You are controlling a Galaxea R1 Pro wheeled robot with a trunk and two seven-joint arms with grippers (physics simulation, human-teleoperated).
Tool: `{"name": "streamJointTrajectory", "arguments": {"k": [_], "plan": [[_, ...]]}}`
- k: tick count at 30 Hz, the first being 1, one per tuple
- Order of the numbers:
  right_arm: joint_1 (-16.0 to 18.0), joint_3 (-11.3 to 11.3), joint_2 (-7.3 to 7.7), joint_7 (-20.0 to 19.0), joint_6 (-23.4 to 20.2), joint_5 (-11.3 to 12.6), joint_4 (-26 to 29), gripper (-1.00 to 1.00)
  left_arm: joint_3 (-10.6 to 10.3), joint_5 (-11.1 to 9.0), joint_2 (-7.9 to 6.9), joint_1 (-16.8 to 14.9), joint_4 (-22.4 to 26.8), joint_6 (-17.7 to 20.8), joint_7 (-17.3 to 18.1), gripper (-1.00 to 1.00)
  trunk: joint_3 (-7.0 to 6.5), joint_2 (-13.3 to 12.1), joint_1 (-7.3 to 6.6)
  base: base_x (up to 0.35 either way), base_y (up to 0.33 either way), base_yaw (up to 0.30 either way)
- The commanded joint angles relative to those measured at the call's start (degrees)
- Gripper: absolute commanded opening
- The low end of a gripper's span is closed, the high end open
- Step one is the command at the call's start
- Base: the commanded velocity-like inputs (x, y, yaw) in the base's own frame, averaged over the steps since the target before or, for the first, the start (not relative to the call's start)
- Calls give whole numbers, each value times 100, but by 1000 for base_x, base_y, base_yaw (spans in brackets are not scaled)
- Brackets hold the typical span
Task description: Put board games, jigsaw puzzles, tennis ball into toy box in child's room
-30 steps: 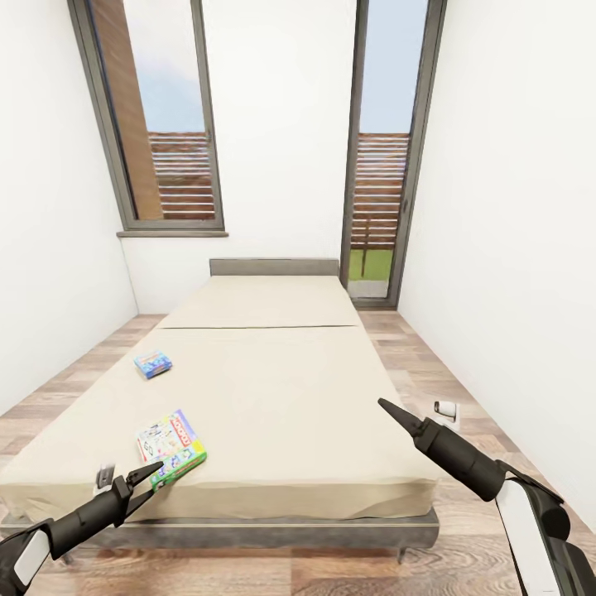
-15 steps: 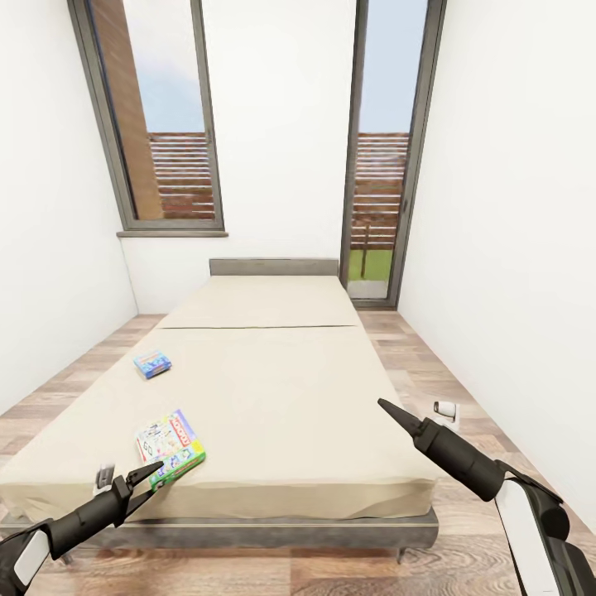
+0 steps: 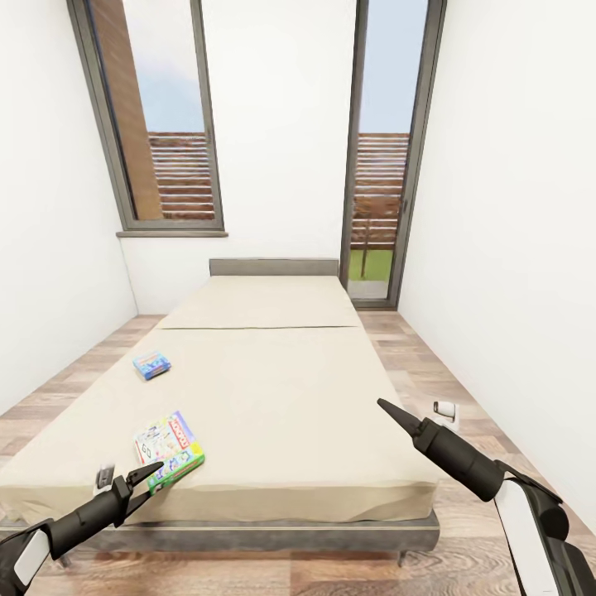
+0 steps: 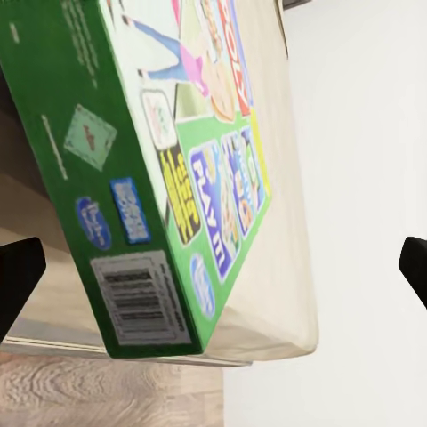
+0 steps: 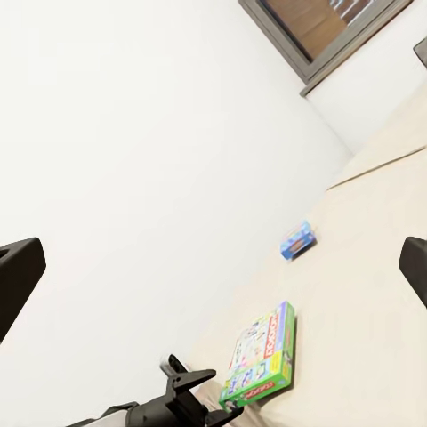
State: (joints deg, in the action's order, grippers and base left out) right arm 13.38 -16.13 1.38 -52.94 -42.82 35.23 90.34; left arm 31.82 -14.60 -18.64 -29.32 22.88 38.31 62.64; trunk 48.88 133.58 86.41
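I'm at the foot of the bed (image 3: 273, 389), going for the white-green board game (image 3: 170, 448) lying near its left front corner. My left gripper (image 3: 142, 483) hangs just short of that box, fingers apart and empty; next I need to ease forward until they straddle its edge. The small blue game (image 3: 152, 363) lies farther up the left side. My right gripper (image 3: 389, 409) hovers over the right edge, and it is open and empty. Nothing blocks the reach.
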Motion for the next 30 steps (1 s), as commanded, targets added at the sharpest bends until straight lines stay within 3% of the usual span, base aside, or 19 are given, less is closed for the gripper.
{"name": "streamJointTrajectory", "arguments": {"k": [1,30], "plan": [[2,-4,-2,-6,-33,16,-3,100,16,-7,1,-4,-2,44,13,100,6,3,-1,6,0,0],[4,-4,-6,10,-33,11,-12,100,24,-8,4,-4,-2,45,8,100,6,3,-1,30,0,0]]}}
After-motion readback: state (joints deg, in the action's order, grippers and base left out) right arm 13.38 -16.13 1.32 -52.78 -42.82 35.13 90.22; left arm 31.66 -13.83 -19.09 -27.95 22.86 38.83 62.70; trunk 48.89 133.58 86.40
